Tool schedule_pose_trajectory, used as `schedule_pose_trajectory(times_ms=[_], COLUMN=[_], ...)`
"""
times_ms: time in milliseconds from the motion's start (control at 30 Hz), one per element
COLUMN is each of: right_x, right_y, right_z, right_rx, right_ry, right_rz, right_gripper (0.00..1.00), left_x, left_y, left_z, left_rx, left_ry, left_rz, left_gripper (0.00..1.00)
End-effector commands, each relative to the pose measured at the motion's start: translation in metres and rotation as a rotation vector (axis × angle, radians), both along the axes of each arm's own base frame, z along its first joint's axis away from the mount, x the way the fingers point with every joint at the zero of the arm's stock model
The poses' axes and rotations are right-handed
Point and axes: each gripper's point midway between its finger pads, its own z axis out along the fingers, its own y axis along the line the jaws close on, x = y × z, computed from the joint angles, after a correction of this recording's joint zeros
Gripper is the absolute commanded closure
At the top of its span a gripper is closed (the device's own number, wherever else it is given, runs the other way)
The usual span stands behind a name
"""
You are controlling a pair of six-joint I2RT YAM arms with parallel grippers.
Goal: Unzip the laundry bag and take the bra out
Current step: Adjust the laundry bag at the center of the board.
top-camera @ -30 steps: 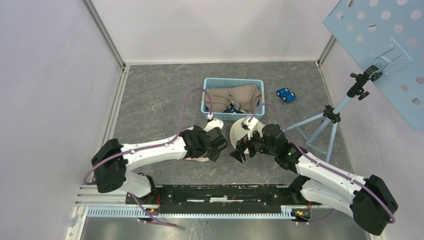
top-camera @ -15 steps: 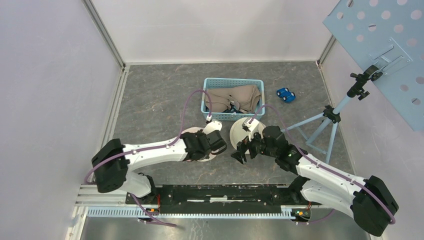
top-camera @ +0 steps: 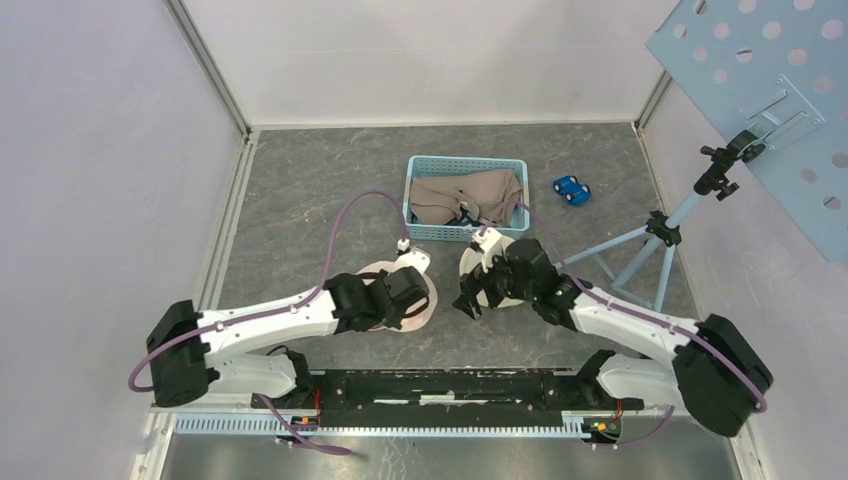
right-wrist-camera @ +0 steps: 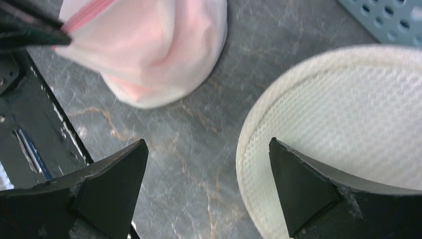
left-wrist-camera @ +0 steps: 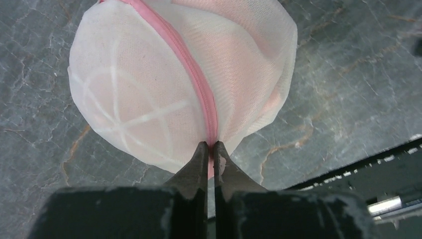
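Pinching the near end of the pink zipper (left-wrist-camera: 195, 84), left gripper (left-wrist-camera: 211, 148) has its fingers pressed together on it; laundry bag (left-wrist-camera: 144, 94) lies zipped on the grey table (left-wrist-camera: 348, 59), pink showing through its mesh; right gripper (right-wrist-camera: 207, 144) hovers spread wide, holding nothing, between bag and a white mesh disc (right-wrist-camera: 348, 114).

No legible txt, labels, brands or nos. in any view. Nothing readable on laundry bag (left-wrist-camera: 139, 99), blue basket (top-camera: 467, 160) or perforated panel (top-camera: 760, 100).
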Motion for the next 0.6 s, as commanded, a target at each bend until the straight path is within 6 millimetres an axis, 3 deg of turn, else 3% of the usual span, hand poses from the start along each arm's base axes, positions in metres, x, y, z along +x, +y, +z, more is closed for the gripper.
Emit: schedule_pose_trajectory(times_ms=[0,67,100,133,300,433,567], right_x=[0.034,0.042,0.044,0.047,0.058,0.062,0.061], right_y=[0.038,0.054,0.063,0.07,0.108,0.138,0.155], right_z=[0.045,0.054,0.057,0.06,0.074,0.069,0.053], right_rx=[0.099,0.128,0.139,0.152,0.201,0.218,0.215], right_ry=[-0.085,-0.085,-0.079,-0.077,-0.062,-0.018,0.031], right_rz=[0.009,0.036,0.05,0.061,0.104,0.135,0.163], right_gripper=[0.02,0.02,0.02,0.02,0.02,0.02,0.11], left_x=[-0.017,-0.016,-0.015,-0.014,-0.009,-0.01,-0.009], left_y=[0.006,0.009,0.009,0.008,0.024,0.038,0.049], left_z=[0.008,0.017,0.023,0.031,0.059,0.047,0.03], left_rx=[-0.061,-0.131,-0.19,-0.262,-0.576,-0.672,-0.675], left_ry=[0.042,0.015,-0.004,-0.023,-0.112,-0.091,-0.056], left_rz=[-0.009,0.049,0.086,0.111,0.334,0.478,0.611], left_gripper=[0.76,0.36,0.25,0.21,0.16,0.17,0.23])
